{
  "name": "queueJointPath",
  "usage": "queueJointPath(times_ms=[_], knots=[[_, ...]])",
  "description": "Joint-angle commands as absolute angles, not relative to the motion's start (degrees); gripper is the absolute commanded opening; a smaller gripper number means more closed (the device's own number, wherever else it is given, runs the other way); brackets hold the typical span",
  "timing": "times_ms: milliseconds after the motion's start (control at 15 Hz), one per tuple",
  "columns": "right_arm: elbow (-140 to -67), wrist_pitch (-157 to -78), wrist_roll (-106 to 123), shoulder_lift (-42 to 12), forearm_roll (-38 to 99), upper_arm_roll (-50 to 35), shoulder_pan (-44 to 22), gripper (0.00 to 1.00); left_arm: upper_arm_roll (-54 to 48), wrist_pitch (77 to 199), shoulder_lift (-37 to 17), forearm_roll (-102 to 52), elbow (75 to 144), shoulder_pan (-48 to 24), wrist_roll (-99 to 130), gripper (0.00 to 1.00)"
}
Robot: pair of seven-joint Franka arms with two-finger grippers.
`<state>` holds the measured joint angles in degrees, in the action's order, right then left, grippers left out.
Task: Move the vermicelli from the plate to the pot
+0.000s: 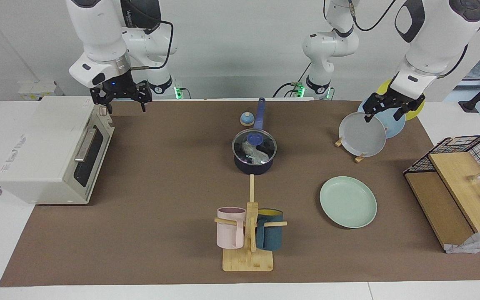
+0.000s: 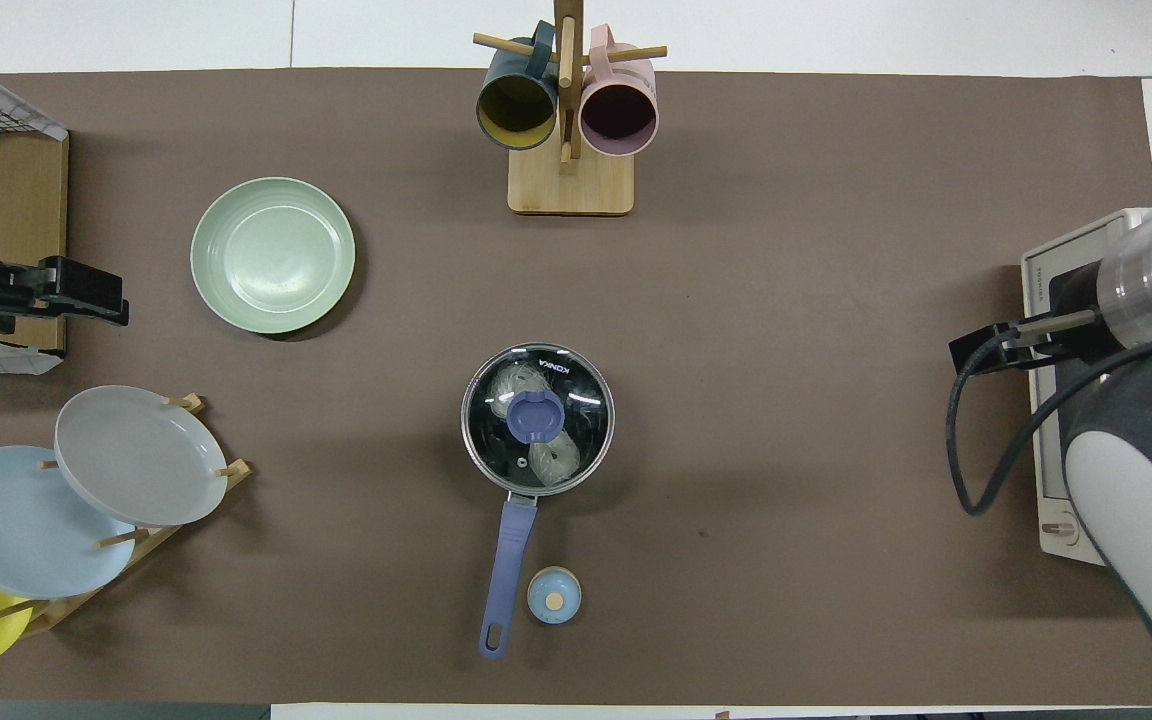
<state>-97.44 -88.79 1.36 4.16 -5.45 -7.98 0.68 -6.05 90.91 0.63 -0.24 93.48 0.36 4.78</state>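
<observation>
Overhead view shows the vermicelli [image 2: 536, 420] already lying inside the pot [image 2: 537, 418], under a glass lid [image 2: 576, 400] with a blue knob, while the mint-green plate [image 2: 273, 255] sits bare. So I judge the transfer done, with nothing left for my fingers to close on. The relation that matters: the pot stands in the middle of the table [image 2: 786, 300], about equally distant from my two grippers, its long blue handle pointing back toward my bases. The two noodle nests lie in a line roughly along that handle axis. The plate lies toward my left arm's end, so my left gripper [image 1: 393, 109] is the nearer one to it. That left gripper hangs raised near the upright grey plate [image 1: 363, 134] in the wooden rack, wrist tilted, fingers spread apart and holding nothing. My right gripper [image 1: 122, 101] hangs over the edge of the white toaster oven [image 1: 48, 150], pointing down, fingers also parted and empty. Both arms look pulled back and waiting, well apart from the pot.
</observation>
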Motion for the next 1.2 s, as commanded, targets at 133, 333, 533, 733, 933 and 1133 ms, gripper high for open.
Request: queueJointPath(times_ms=[133,333,533,733,933,1133], knots=[[-95.4,-86.2,2.0,2.9,-4.3,-6.2,-2.2,1.00,-6.6,91.5,2.4,-1.0,95.4,1.3,4.3,1.00],[-96.7,-86.6,2.0,3.0,-4.2,-5.9,-2.5,1.00,-6.6,91.5,2.4,-1.0,95.4,1.3,4.3,1.00],[-98.1,-86.6,2.0,3.4,-4.1,-5.9,-0.6,1.00,-6.6,91.5,2.4,-1.0,95.4,1.3,4.3,1.00],[-98.4,-86.8,3.4,3.5,-4.1,-5.8,-0.5,1.00,-6.6,91.5,2.4,-1.0,95.4,1.3,4.3,1.00],[-98.1,-85.9,3.5,3.5,-4.1,-5.6,-0.3,1.00,-6.6,91.5,2.4,-1.0,95.4,1.3,4.3,1.00],[-98.0,-86.0,3.6,3.4,-4.2,-4.4,0.1,1.00,-6.6,91.5,2.4,-1.0,95.4,1.3,4.3,1.00]])
